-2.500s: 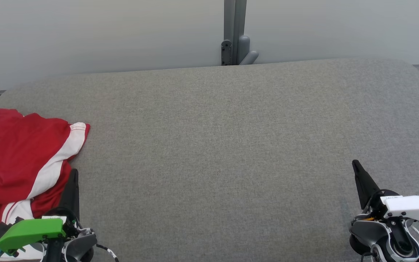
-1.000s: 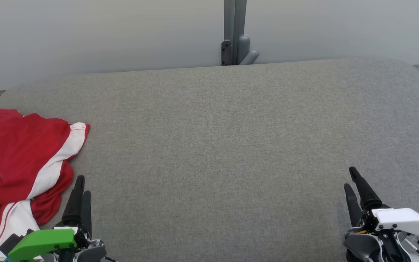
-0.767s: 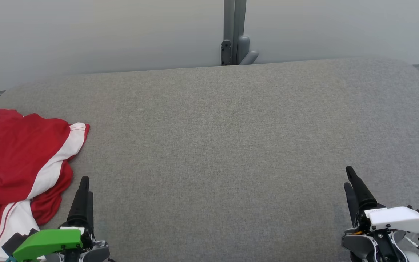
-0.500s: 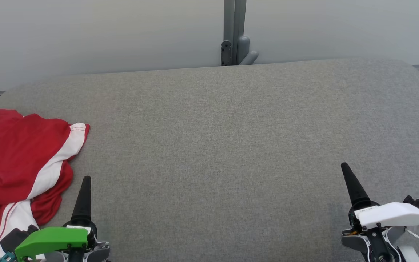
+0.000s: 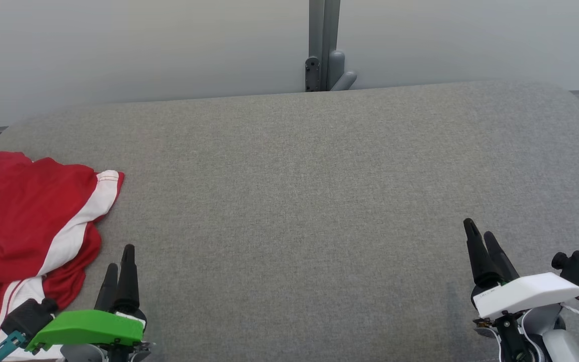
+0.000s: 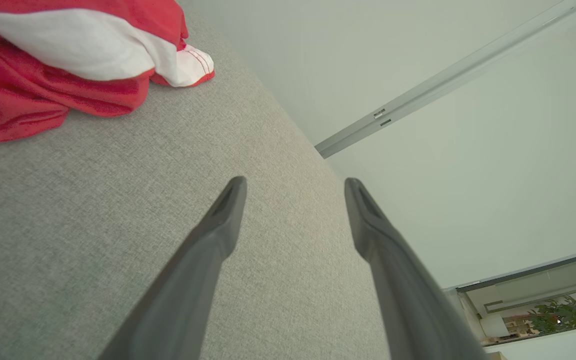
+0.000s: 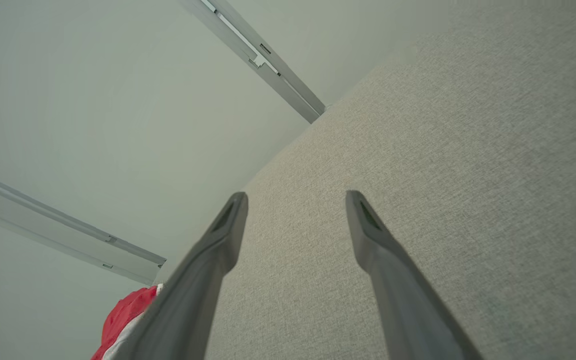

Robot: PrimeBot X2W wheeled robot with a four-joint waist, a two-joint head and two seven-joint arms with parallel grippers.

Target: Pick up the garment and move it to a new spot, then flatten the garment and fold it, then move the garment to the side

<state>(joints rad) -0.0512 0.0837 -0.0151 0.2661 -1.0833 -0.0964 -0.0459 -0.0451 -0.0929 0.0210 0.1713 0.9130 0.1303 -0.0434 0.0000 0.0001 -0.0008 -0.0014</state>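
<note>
One garment [image 5: 28,211], one table [image 5: 294,201] (grey), two pincers [image 5: 120,257] [image 5: 478,228].

Grey fabric surface [image 5: 319,176], pale wall [image 5: 143,45], grey post [image 5: 323,40]

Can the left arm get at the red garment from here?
Probably yes: the left gripper is open beside the garment, with bare grey surface between them and nothing in the way.

Garment [image 5: 23,221] heaped on desk [image 5: 294,201], far left side. Left hand [image 5: 120,257] at near left, just right of garment's near part, not touching. Right hand [image 5: 478,227] at near right, well apart from garment. Both hands over desk, fingers pointing toward far edge. Post [image 5: 323,45] behind desk, centre, against wall [image 5: 118,45]
</note>
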